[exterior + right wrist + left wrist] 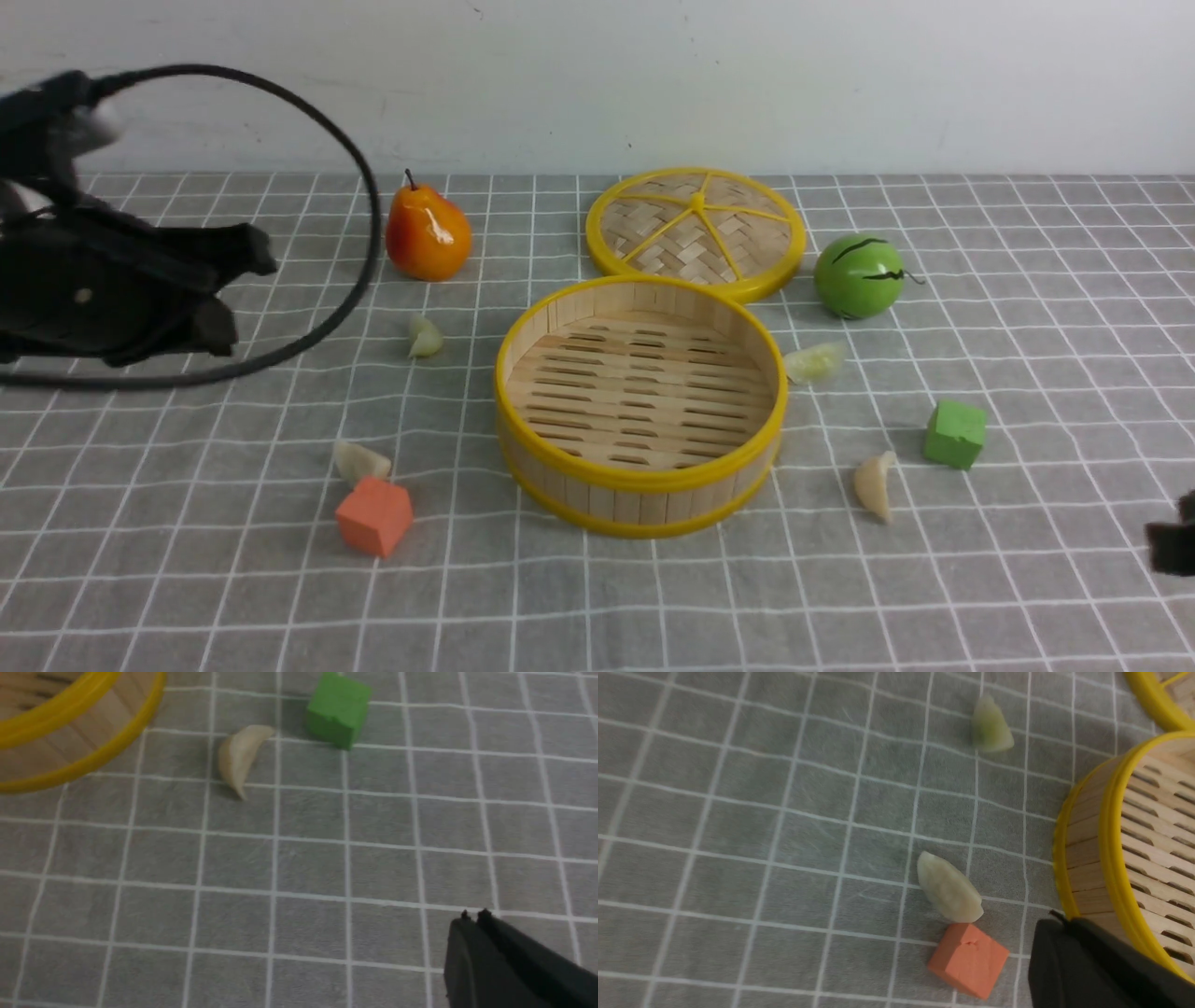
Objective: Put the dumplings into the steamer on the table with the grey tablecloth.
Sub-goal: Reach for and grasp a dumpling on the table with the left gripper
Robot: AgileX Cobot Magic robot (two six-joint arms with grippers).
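Dumplings [360, 460] lie scattered on the counter [597, 607] around the empty steamer [644, 481]; picking isn't begun. My left tool [1057, 918] and right tool [473, 915] are closed, empty. Next, I judge, one must open above a dumpling.

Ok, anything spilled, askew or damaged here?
Nothing stands out. The steamer sits upright and empty, its lid flat behind it. Four dumplings lie loose on the cloth, one close beside the orange cube. The cloth is slightly wrinkled; nothing looks broken.
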